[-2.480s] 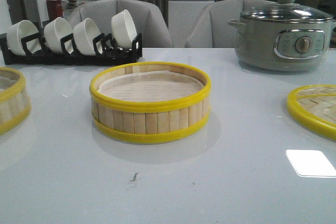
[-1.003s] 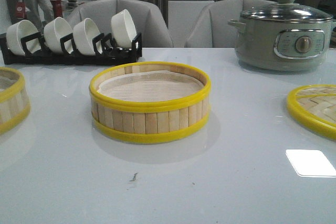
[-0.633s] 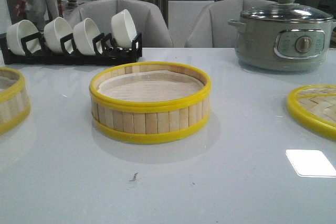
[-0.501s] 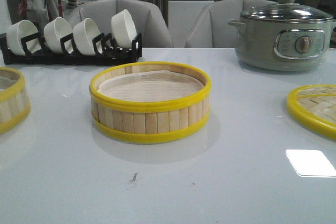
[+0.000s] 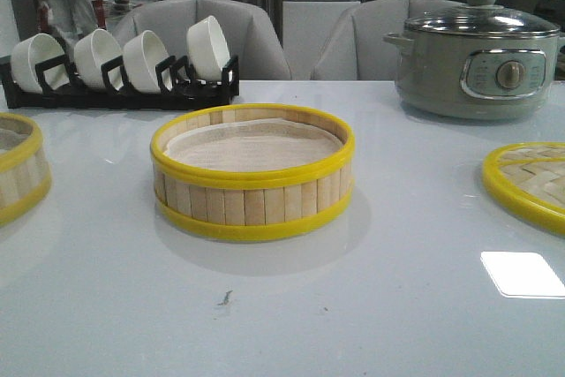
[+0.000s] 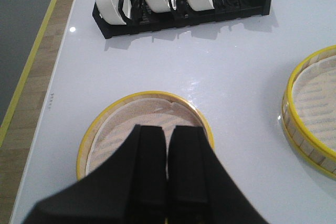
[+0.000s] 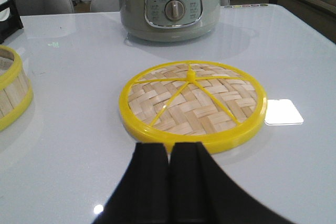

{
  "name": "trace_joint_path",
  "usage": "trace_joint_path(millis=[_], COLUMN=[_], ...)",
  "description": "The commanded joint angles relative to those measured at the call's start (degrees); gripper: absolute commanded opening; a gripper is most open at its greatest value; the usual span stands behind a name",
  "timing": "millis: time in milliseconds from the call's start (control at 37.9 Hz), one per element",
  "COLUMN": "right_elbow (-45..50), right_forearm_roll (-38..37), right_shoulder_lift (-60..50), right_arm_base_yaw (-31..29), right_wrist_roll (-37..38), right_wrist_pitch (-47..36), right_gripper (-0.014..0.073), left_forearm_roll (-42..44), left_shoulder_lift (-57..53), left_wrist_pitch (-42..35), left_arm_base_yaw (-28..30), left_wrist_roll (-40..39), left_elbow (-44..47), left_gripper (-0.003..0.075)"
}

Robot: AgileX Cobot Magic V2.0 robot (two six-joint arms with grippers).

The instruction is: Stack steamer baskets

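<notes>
At the far left of the table (image 5: 106, 306), one steamer basket (image 5: 19, 176) sits half out of the front view; the left wrist view shows more of it, paper liner up, with the left claw (image 6: 168, 182) hanging over its near side, the two black fingers pressed together and pinching nothing. Behind it stands the rack of white bowls (image 5: 124, 64), well apart. In the middle rests the second steamer basket (image 5: 252, 171), open and level, the likely base of the stack. To do this step well, the left claw would need to spread first, then come down astride one wall of the left basket, one finger inside on the liner and one outside against the slats, gripping near the yellow rim so the ring lifts flat, not tipped. Carried level, it should be lowered centred so rim meets rim. Further right, the right claw (image 7: 169, 182) hovers by the flat woven lid (image 7: 192, 102), fingers likewise closed and empty, with the grey-green pot (image 5: 477, 52) behind; neither belongs to this step.
</notes>
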Motion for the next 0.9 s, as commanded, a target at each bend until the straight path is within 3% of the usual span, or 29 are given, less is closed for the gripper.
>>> trace_joint_path(millis=[0, 528, 792, 871], right_elbow=[-0.8, -0.8, -0.8, -2.17], right_forearm_roll=[-0.71, -2.72, -0.2, 0.88], right_shoulder_lift=[-1.17, -1.17, -1.17, -1.17], right_arm_base_yaw=[0.03, 0.03, 0.1, 0.21], right_wrist_roll=[0.02, -0.96, 2.65, 6.54], right_wrist_pitch=[-5.15, -5.15, -20.31, -18.34], right_gripper=[0.0055, 0.0055, 0.0055, 0.0055], left_forearm_roll=[1.34, 2.91, 3.69, 3.69], left_shoulder_lift=[-0.76, -0.76, -0.76, -0.76], left_wrist_pitch=[-4.38, -4.52, -4.52, -4.52], left_arm_base_yaw=[-0.43, -0.43, -0.43, -0.43], left_wrist_roll=[-0.03, -0.03, -0.03, -0.03], left_elbow=[-1.58, -1.58, -1.58, -1.58], left_gripper=[0.0087, 0.0087, 0.0087, 0.0087])
